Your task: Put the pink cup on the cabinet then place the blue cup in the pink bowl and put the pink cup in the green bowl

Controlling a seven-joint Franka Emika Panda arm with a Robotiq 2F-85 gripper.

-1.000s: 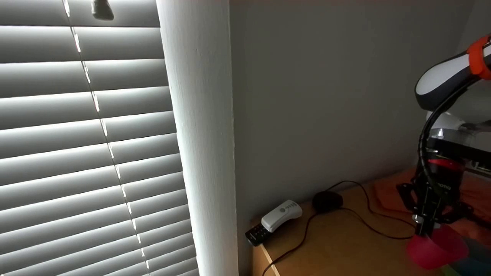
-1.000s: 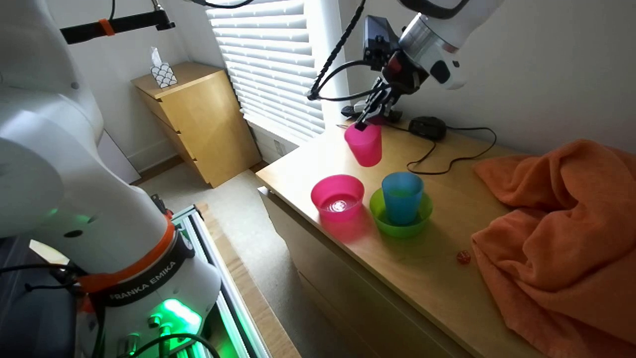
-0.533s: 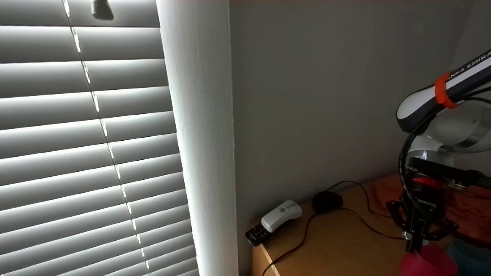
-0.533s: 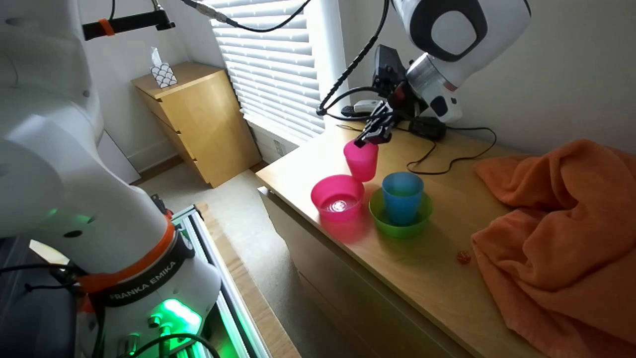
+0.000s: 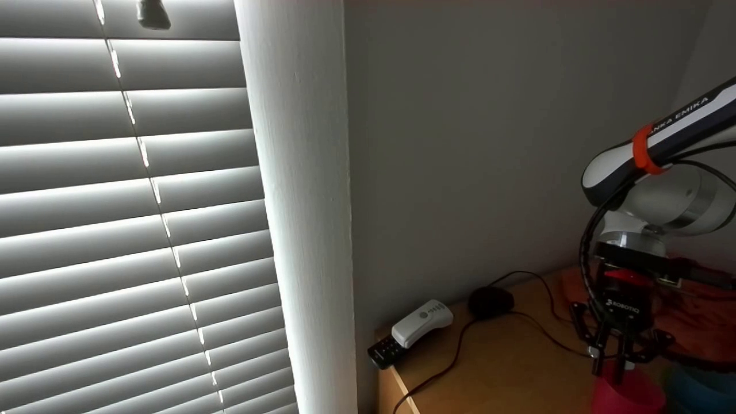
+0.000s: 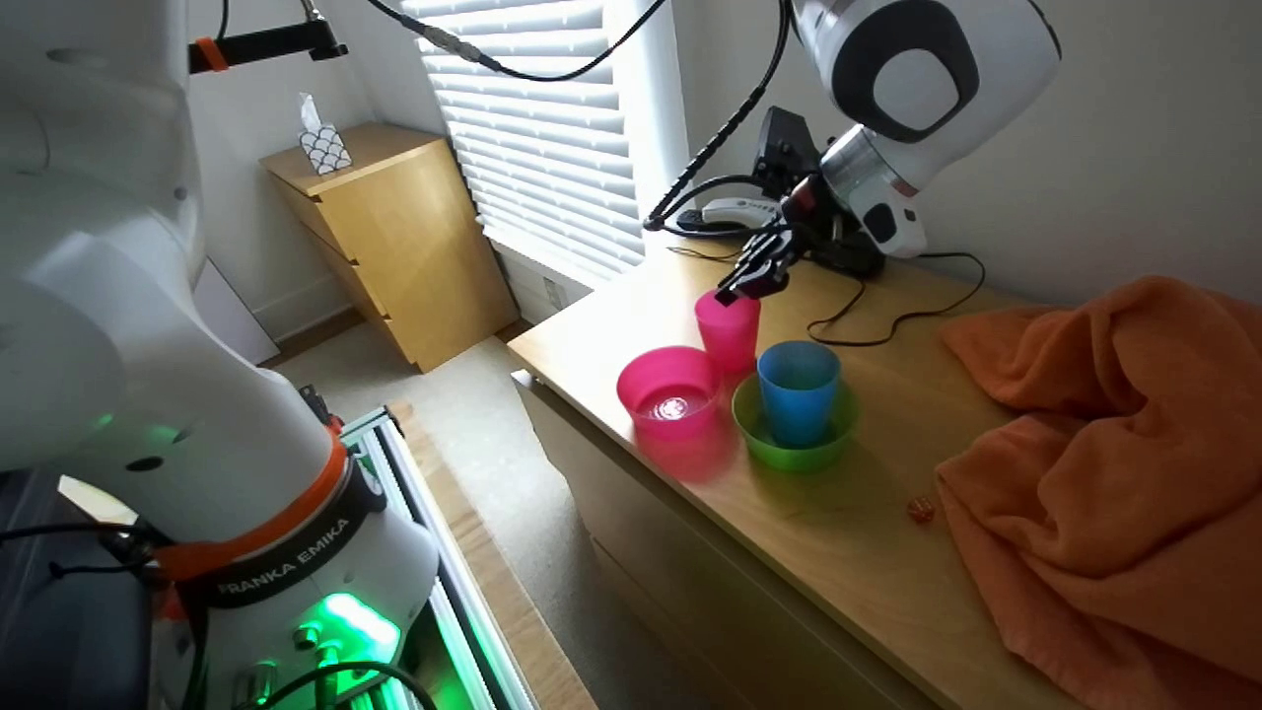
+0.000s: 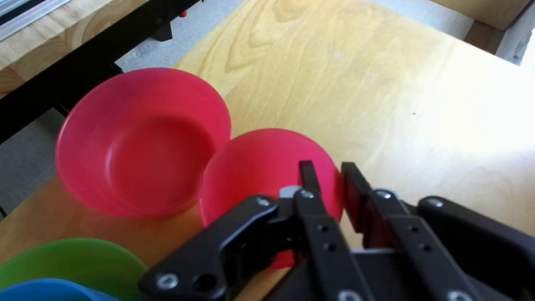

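Note:
The pink cup (image 6: 730, 335) stands upright on the wooden cabinet top (image 6: 601, 330), close beside the pink bowl (image 6: 680, 424). The cup also shows in the wrist view (image 7: 255, 167) and in an exterior view (image 5: 629, 397). My gripper (image 7: 328, 167) has its fingers apart around the cup's rim, one inside and one outside; the inner finger is clear of the wall. The gripper also shows in both exterior views (image 6: 739, 288) (image 5: 608, 375). The blue cup (image 6: 799, 394) stands inside the green bowl (image 6: 789, 460); both are partly cut off in the wrist view. The pink bowl (image 7: 144, 142) holds nothing.
A crumpled orange cloth (image 6: 1114, 444) covers the cabinet's right part, with a small red die (image 6: 920, 510) beside it. A black device (image 5: 490, 302) with a cable, a white remote (image 5: 422, 323) and a black remote (image 5: 384, 352) lie near the wall.
My gripper has come down with the pink cup, from above the cabinet onto its top beside the pink bowl. The fingers have opened from the cup's rim.

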